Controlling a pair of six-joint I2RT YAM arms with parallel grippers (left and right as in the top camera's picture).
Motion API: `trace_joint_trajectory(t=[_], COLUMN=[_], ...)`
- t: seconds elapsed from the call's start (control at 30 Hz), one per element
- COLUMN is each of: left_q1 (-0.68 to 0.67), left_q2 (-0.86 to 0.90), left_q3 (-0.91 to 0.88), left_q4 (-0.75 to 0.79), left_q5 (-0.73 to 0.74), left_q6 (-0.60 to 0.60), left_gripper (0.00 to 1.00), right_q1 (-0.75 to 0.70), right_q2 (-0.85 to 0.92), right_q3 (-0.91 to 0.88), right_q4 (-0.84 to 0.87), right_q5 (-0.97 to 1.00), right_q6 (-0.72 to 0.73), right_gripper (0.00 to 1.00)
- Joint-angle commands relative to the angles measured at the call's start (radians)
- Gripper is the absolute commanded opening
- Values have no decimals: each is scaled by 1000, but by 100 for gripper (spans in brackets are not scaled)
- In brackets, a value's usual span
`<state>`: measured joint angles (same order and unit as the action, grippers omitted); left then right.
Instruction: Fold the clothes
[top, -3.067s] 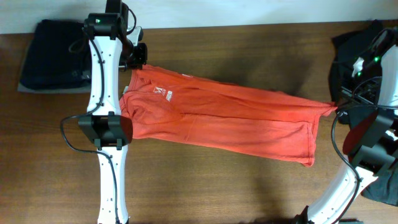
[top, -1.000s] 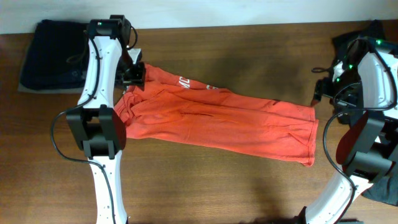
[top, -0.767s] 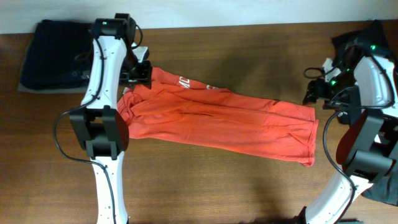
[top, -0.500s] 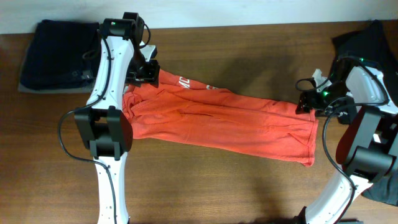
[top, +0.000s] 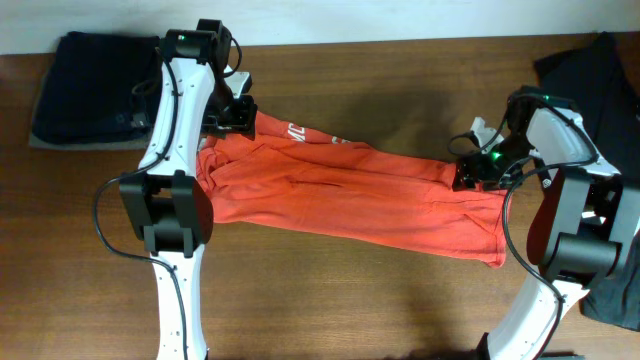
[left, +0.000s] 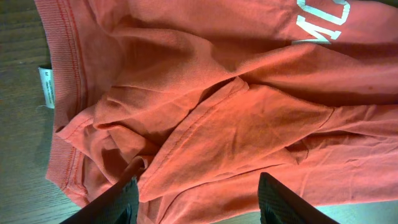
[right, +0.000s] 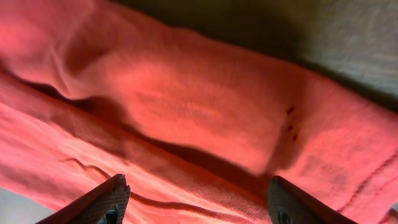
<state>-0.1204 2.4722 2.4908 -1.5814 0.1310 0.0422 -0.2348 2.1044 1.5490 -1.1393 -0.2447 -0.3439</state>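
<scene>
The clothes, one red-orange T-shirt (top: 350, 195), lie stretched across the table, collar end at the left and hem at the right. White lettering (top: 293, 132) shows near the upper left edge. My left gripper (top: 236, 112) hovers open over the bunched collar end; in the left wrist view its fingers (left: 118, 205) straddle a folded sleeve seam (left: 199, 124). My right gripper (top: 470, 172) is open over the shirt's upper right corner. Wrinkled fabric (right: 199, 112) fills the right wrist view, and the gripper (right: 199, 202) holds nothing.
Dark navy folded garments (top: 85, 90) sit at the back left corner. A black garment (top: 600, 70) lies at the far right, behind the right arm. Bare wooden table (top: 350, 310) runs along the front.
My right gripper has moved left from beside the hem to over the shirt's upper right corner. The left gripper shifted slightly right over the collar end. Both have opened.
</scene>
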Motion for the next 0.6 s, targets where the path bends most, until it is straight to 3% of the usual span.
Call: trace_joint_trajectory(t=[0.0, 0.13, 0.43, 0.57], left_q1=[7, 8, 8, 11], left_q2=[-32, -32, -32, -32], left_q3=[10, 10, 10, 10], left_q4=[-1, 3, 6, 6], left_q5=[0, 0, 0, 0], left_q6=[16, 16, 16, 16], left_gripper=[62, 61, 62, 62], right_q1=[5, 20, 60, 60], right_q2=[2, 2, 2, -3], right_q3=[-35, -47, -40, -31], right_q4=[1, -8, -28, -50], right_q5=[12, 13, 21, 39], right_q6=[-19, -19, 3, 56], right_gripper=[75, 68, 17, 9])
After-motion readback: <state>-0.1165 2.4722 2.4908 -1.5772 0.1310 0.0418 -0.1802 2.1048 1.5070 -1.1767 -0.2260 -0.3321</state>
